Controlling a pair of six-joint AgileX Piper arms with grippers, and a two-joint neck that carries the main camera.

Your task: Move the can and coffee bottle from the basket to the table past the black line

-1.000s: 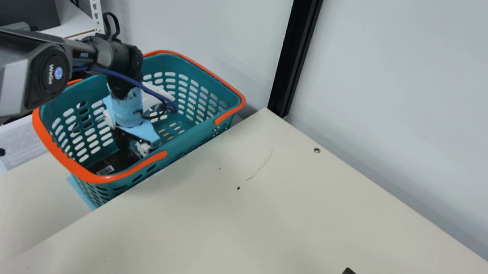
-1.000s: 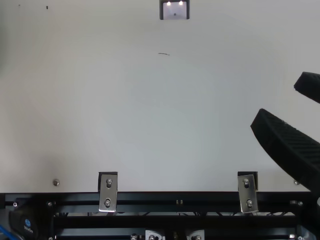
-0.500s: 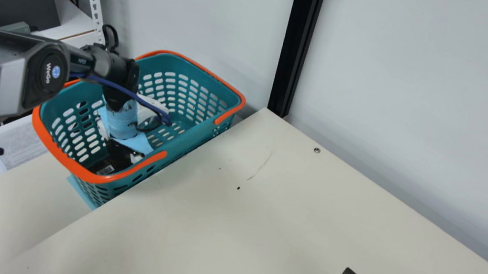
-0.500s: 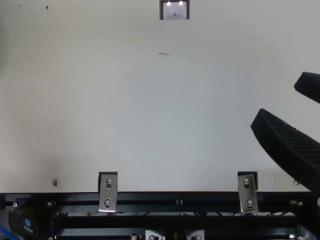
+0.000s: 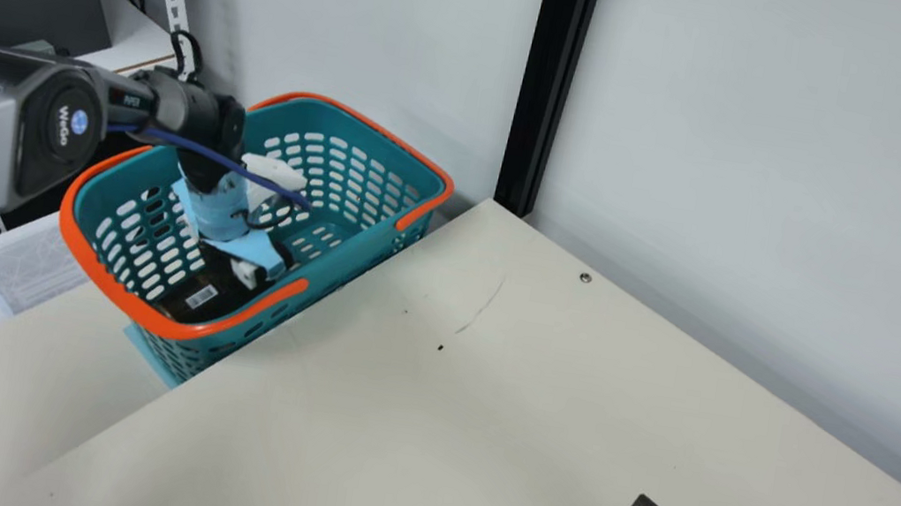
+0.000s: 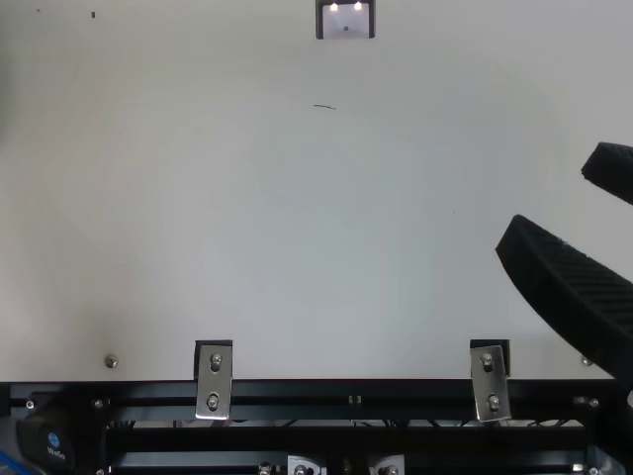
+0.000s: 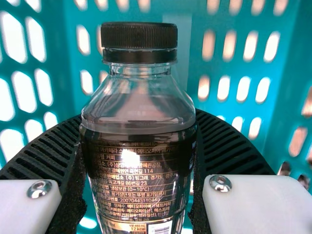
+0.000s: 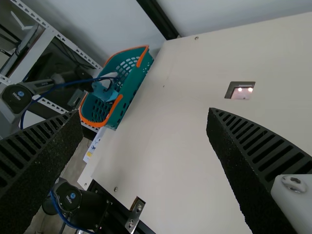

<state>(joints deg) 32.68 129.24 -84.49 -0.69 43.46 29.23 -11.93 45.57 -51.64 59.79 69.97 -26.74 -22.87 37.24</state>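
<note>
Coffee bottle [image 7: 139, 146]: clear shell, black screw cap [image 7: 139, 44], dark label [image 7: 134, 183] round the body. Location: inside the teal basket [image 5: 175, 330], at the end of it nearer the main view's lower left. Perforated wall behind it in the left wrist view.

Handling (est.): probably plastic; looks filled to about the shoulders, so moderate weight with some slosh. Walls likely stiff enough for a firm squeeze but could dent if overclosed. Label smooth, possibly slippery if damp. Best hold: sides of the body below the sloping shoulders, where the width is fairly even. Cap is a poor grip point: narrow, and the load would swing beneath it.

Relative position: left end effector [image 7: 138, 129] is down in the basket, its ribbed fingers [image 7: 51, 151] one on each side of the body, just under the shoulders; bottle centred between them, both flanks apparently in contact. Read as a hold on the bottle. Cap sits beyond the grip, free of the fingers. Whether the base bears on the basket floor: cannot tell.

Right end effector [image 8: 145, 114]: spread wide, nothing between its fingers, over the surface [image 8: 161, 151], well apart from bottle and basket.
</note>
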